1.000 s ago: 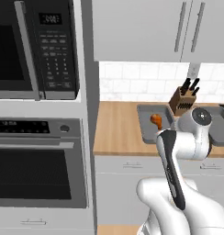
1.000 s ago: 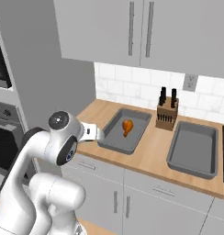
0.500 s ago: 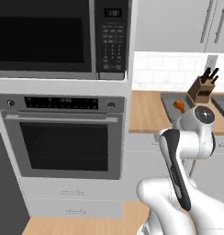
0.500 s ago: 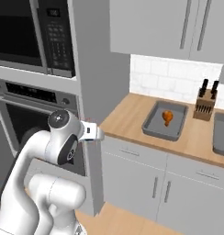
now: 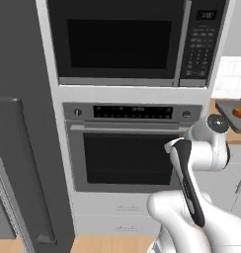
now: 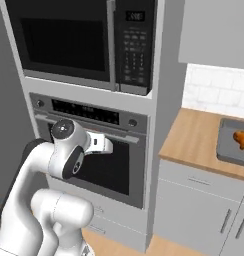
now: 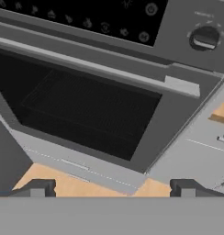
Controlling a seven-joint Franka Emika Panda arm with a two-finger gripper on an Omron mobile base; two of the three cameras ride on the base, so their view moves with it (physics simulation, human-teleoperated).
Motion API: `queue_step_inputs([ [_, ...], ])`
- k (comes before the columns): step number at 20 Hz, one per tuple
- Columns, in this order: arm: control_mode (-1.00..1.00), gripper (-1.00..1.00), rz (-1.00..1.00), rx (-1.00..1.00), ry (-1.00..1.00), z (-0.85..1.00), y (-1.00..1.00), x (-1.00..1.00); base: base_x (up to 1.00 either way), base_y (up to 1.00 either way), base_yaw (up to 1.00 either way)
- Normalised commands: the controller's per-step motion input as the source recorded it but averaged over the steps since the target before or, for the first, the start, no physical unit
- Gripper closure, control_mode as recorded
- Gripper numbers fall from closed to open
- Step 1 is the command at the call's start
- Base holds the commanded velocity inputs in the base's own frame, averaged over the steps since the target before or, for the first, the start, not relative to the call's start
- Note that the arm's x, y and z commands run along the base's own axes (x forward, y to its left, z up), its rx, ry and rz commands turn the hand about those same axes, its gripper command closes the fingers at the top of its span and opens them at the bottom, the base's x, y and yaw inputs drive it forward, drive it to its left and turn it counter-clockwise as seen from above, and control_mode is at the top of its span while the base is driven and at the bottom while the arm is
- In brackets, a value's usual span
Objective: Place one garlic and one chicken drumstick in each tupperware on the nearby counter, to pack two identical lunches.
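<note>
- Off to the far right of the right base view, a dark-gray tupperware sits on the light wooden countertop, with an orange chicken drumstick lying inside it.
- From the left base view the same tray and drumstick peek in at the right edge, well apart from the arm.
- Directly ahead of the robot stands a tall appliance column: a microwave above and a built-in oven below.
- Seen from the hand view, the claw stands wide open and empty, its two dark fingertips far apart, aimed at the oven door's dark window and the control knob at the upper right.
- In the right base view the claw is held out in front of the oven door, near its handle, touching nothing.
- No garlic is visible, and the second tray is out of frame, so I cannot tell what it holds.
- My reading: one drumstick is packed, and the robot is between placements, travelling to fetch another ingredient.
- Next move, as I judge it: find the remaining food, line the open claw over one piece, close on it, then carry it to the trays.
- Risk: the arm hangs close to the oven front, so turning the base could brush the handle.
</note>
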Motion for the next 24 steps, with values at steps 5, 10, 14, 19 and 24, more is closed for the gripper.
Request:
queue_step_inputs([
  [5, 1.0, -1.0, 0.0, 0.0, 0.0, 0.0, 0.0, 0.0, -0.81, 1.0, -0.08],
  [10, 1.0, -1.0, 0.0, 0.0, 0.0, 0.0, 0.0, 0.0, -1.0, 0.95, -0.04],
  [14, 1.0, -1.0, 0.0, 0.0, 0.0, 0.0, 0.0, 0.0, -1.0, 1.0, -0.01],
  [19, 1.0, -1.0, 0.0, 0.0, 0.0, 0.0, 0.0, 0.0, -0.99, 1.0, 0.0],
  [24, 1.0, -1.0, 0.0, 0.0, 0.0, 0.0, 0.0, 0.0, -0.41, 1.0, 0.0],
])
